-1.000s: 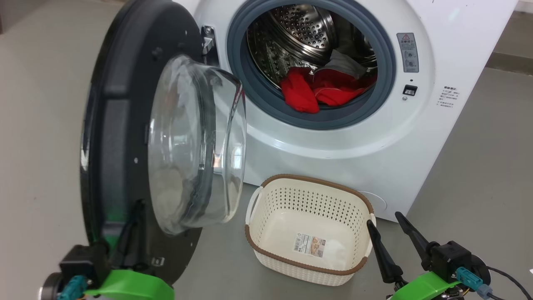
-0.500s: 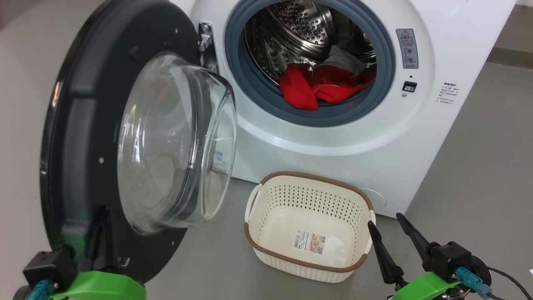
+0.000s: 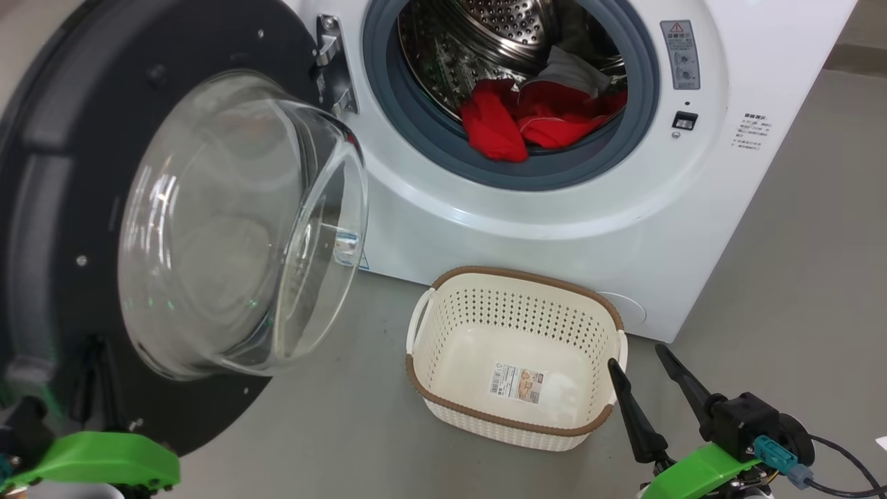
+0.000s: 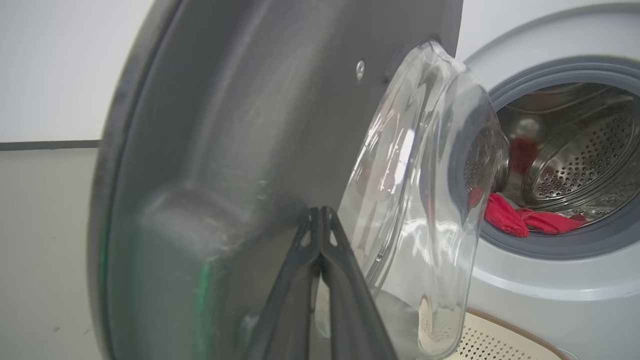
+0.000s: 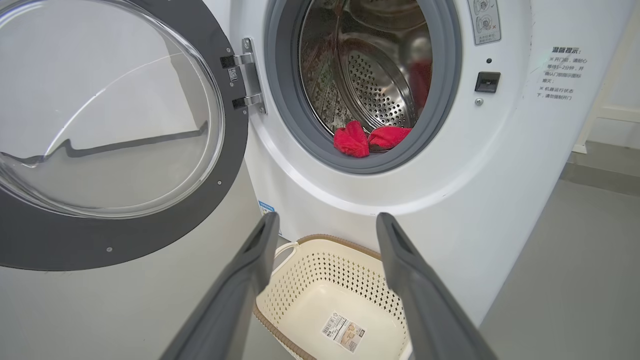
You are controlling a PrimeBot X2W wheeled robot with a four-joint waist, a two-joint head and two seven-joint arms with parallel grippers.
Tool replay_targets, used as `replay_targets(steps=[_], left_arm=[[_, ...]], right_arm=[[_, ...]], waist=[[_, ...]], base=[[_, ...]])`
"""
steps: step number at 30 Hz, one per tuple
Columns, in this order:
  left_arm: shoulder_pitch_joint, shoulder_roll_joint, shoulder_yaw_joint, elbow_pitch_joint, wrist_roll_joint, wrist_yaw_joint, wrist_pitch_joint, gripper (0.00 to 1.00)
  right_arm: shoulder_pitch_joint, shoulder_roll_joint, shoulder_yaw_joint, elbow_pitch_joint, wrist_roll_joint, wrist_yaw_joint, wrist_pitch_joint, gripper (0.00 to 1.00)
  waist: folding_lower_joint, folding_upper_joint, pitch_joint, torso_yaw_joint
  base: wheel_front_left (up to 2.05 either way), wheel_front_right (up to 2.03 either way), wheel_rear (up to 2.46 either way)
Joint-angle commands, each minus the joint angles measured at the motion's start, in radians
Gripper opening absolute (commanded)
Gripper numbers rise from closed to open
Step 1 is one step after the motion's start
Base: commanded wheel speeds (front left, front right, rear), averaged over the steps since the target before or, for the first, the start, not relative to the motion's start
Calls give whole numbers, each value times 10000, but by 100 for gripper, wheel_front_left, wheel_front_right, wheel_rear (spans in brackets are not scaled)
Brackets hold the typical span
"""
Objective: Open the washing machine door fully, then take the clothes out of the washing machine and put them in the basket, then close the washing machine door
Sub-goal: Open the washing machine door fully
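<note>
Door: the large round black-rimmed door with a clear glass bowl hangs wide open.
My left fingers: pressed together against the door's inner face.
My right fingers: spread, holding nothing.
Clothes: the bright red fabric garments lie inside the white front-loading washing machine.
Basket: the cream perforated plastic basket sits on the floor, just before the machine.

washing machine door swung wider, left gripper following
</note>
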Motion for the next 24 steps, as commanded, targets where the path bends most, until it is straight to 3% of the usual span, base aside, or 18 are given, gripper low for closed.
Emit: replay_targets(steps=[1, 13, 24], left_arm=[[-502, 424, 611, -93, -99, 197, -129, 0], [-1570, 765, 1203, 1706, -615, -95, -1015, 0], [-2889, 1254, 1506, 3594, -729, -618, -1515, 0]], right_arm=[[-400, -20, 293, -243, -104, 63, -65, 100], [-607, -190, 480, -286, -243, 63, -65, 100], [-949, -239, 389, -330, -276, 63, -65, 100]], waist=[[0, -1, 33, -1], [0, -1, 506, 56], [0, -1, 850, 80]], base=[[0, 0, 0], [0, 0, 0], [0, 0, 0]])
